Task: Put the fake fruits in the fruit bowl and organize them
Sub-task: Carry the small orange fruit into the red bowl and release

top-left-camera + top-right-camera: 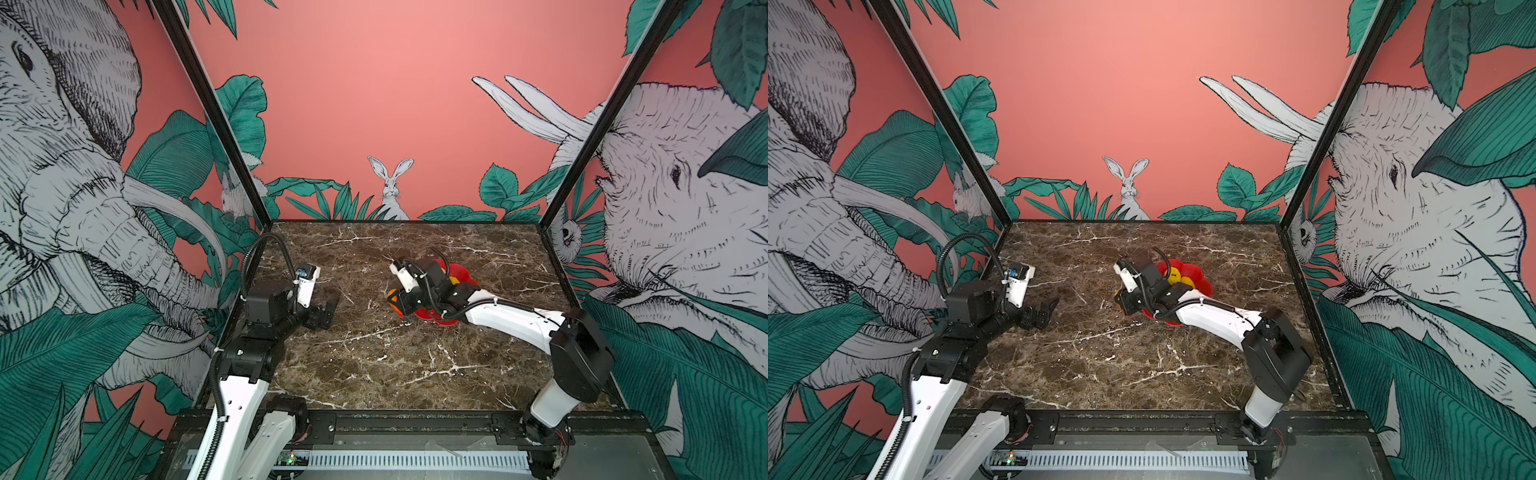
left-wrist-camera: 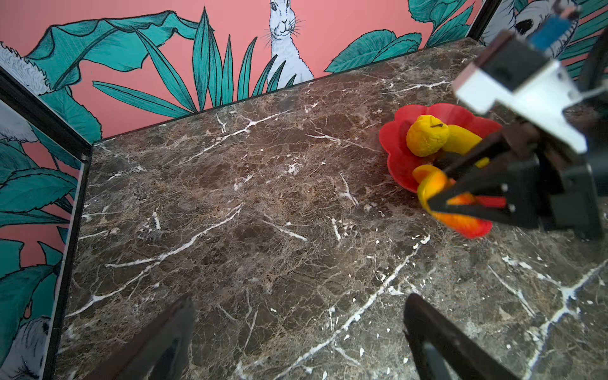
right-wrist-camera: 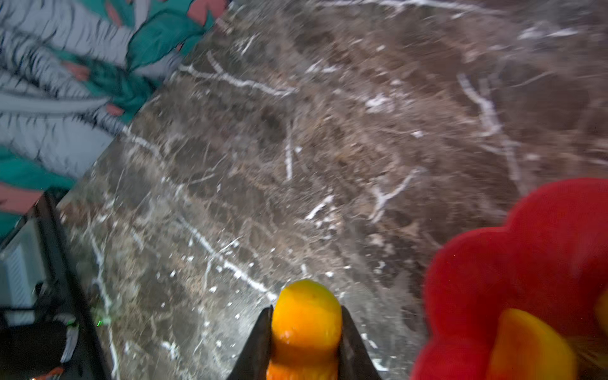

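Orange low down and yellow at the tip, one long fake fruit [image 3: 306, 325] sits tight between the two black fingers [image 3: 260, 345] of the right gripper [image 3: 306, 311]. The fingers are closed on it and press it from both sides. This fruit is not in the fruit bowl [image 3: 526, 250]. Its tip pokes out over the brown marble table [image 3: 296, 148], just beside the bowl's wavy red rim. In a top view it shows at the left edge of the bowl. I cannot tell if it touches the table.

Inside the red bowl lie a bumpy round yellow fruit [image 2: 426, 138] and a long yellow fruit [image 2: 464, 139], and they touch each other. Another orange fruit [image 3: 526, 345] lies in the bowl too, near the rim.

The left gripper [image 1: 327, 309] is well apart from the bowl, on the left side of the table. Its fingers stand wide apart and hold nothing. Behind the table is a pink wall [image 1: 395, 83] with green leaves and a white rabbit [image 1: 390, 187].
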Tool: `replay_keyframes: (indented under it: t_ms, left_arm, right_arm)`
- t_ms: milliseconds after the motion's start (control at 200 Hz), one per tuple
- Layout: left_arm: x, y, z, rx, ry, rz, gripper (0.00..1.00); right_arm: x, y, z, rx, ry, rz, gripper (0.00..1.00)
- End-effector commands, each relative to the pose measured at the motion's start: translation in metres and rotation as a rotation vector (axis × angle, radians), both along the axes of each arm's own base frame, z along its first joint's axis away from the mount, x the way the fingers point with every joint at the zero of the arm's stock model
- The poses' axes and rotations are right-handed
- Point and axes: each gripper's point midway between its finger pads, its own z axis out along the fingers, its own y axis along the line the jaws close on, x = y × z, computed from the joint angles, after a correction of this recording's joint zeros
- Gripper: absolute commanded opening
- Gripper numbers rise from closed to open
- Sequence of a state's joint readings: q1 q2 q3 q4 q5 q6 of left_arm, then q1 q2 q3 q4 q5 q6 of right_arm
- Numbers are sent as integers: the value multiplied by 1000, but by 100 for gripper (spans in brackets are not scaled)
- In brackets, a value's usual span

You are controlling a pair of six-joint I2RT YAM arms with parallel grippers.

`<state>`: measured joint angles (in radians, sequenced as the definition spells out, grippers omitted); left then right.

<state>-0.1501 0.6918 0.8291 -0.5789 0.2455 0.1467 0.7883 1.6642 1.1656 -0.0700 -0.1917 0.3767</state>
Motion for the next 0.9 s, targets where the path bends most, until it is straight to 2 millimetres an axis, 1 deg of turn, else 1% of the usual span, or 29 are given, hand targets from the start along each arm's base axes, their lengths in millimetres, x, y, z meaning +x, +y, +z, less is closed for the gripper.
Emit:
replay_keyframes:
  t_ms: [0,80,175,295,465,685,890]
  left_arm:
    - [-3,0,-6,-3,19,3,100]
    - [-3,1,-6,-2,19,5,100]
    - [-4,1,-6,-1,19,7,100]
    - [-3,1,-6,0,18,5,100]
    - [-3,1,-6,-1,19,3,100]
    - [-3,0,-6,-3,19,1,100]
    - [-3,0,-6,-3,21,0,100]
  right_arm:
    - [36,-22,-4,48,21,-229,12]
    - [55,-35,-8,39,20,-325,11]
    - [69,-46,-16,18,18,-403,11]
    - [79,-56,-26,-16,11,-476,12]
    - [88,-69,-38,-41,2,-559,13]
    - [99,-74,-55,-41,7,-624,17]
    - [106,-72,-69,-64,19,-625,20]
